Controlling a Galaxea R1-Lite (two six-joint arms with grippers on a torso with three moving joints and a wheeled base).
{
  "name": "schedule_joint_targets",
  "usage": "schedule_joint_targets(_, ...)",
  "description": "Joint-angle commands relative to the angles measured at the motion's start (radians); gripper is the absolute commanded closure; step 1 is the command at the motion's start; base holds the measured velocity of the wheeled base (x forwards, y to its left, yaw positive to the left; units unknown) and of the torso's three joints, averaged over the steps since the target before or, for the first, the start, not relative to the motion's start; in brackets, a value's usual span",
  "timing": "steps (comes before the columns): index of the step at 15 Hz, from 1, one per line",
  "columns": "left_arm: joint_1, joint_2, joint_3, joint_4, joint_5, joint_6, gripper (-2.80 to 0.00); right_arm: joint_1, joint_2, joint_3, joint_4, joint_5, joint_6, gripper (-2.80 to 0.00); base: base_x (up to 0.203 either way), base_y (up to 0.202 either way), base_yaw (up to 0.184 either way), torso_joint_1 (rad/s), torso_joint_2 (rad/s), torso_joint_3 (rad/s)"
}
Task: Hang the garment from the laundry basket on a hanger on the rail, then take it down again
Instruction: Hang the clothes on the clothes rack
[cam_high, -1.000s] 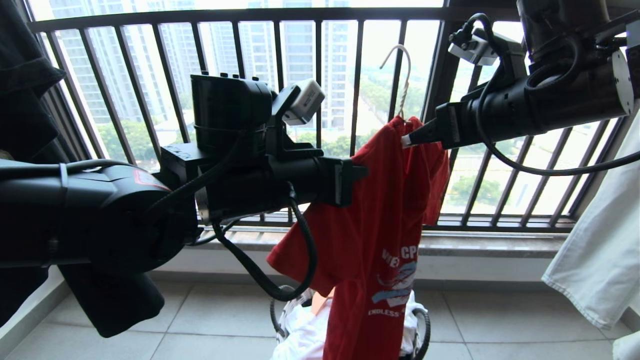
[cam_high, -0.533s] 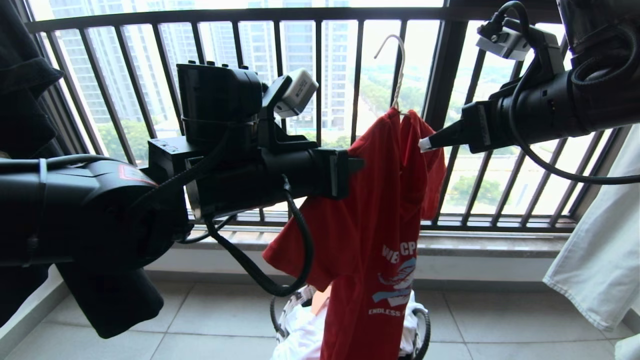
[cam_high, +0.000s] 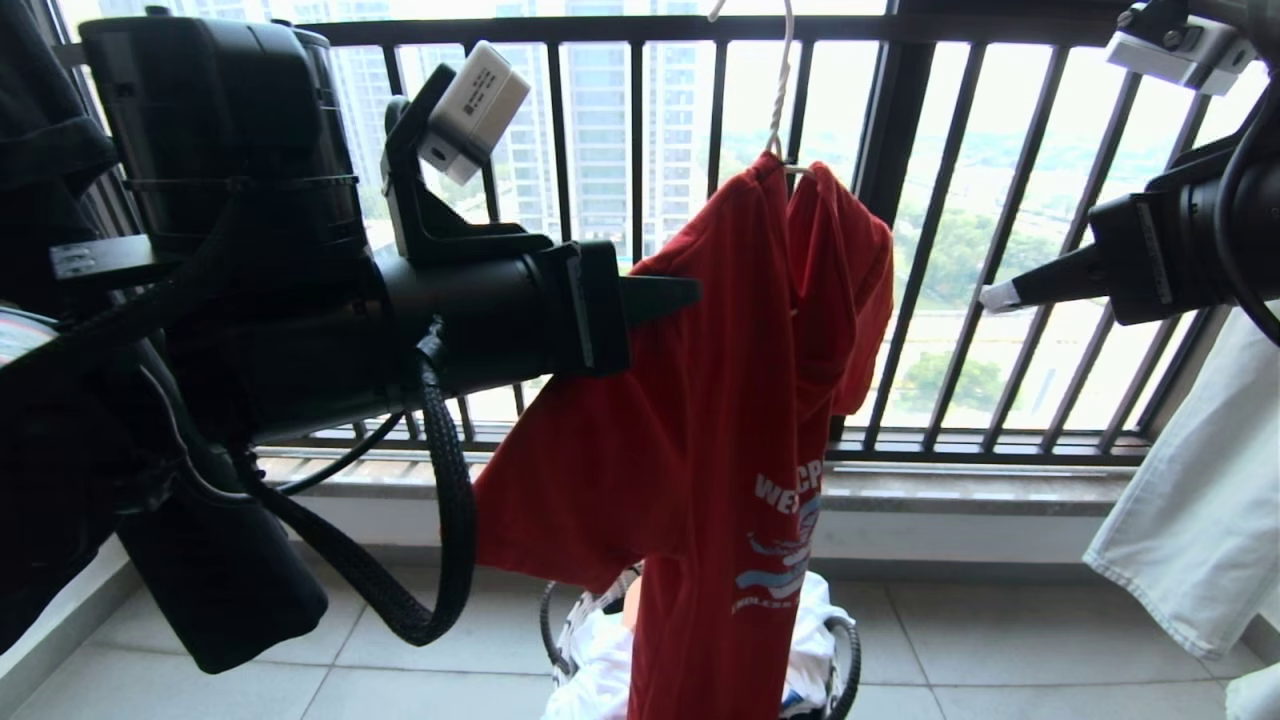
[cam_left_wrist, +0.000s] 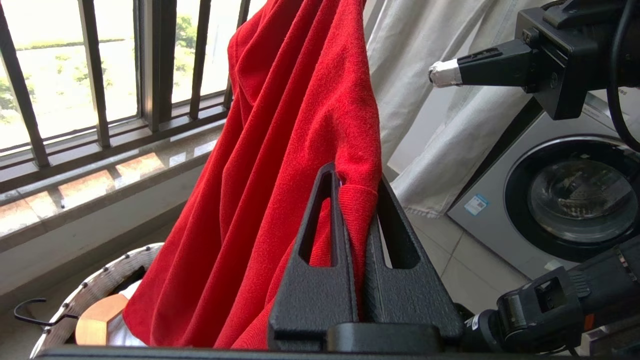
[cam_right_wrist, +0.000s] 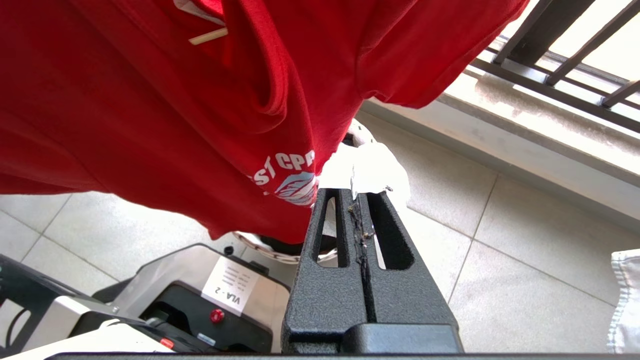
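The garment (cam_high: 720, 400), a red T-shirt with white lettering, hangs bunched on the hanger (cam_high: 778, 90), whose thin white wire hook runs up out of the head view. My left gripper (cam_high: 690, 292) is shut on a fold of the garment's edge (cam_left_wrist: 357, 172) at shoulder height. My right gripper (cam_high: 995, 296) is shut with nothing in it, out in the air to the right of the garment (cam_right_wrist: 354, 192). The laundry basket (cam_high: 845, 650) stands on the floor under the garment's hem. The rail is out of view.
A black T-shirt (cam_high: 50, 150) hangs at far left and a white shirt (cam_high: 1190, 520) at far right. The dark barred window railing (cam_high: 640, 200) runs close behind the garment. A washing machine (cam_left_wrist: 575, 200) stands beyond the right arm. A wooden hanger (cam_left_wrist: 97, 322) lies in the basket.
My left gripper has risen, lifting the garment and hanger higher. My right gripper has drawn away from the collar to the right and shut.
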Motion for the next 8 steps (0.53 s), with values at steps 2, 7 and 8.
schedule_joint_targets(2, 0.001, -0.131, 0.075, 0.068, -0.049, -0.011, 0.0, -0.019, -0.036, 0.0, 0.032, -0.002, -0.004, 0.0, 0.0, 0.0, 0.0, 0.0, 0.0, 0.0)
schedule_joint_targets(7, 0.058, -0.187, 0.145, 0.166, -0.255, -0.038, 0.0, -0.05, -0.051, 0.053, 0.079, 0.001, -0.019, 0.0, 0.0, 0.0, 0.0, 0.0, 0.0, 0.0)
schedule_joint_targets(8, 0.058, -0.187, 0.159, 0.166, -0.258, -0.037, 0.0, -0.05, -0.063, 0.083, 0.082, 0.003, -0.052, 0.0, 0.0, 0.0, 0.0, 0.0, 0.0, 0.0)
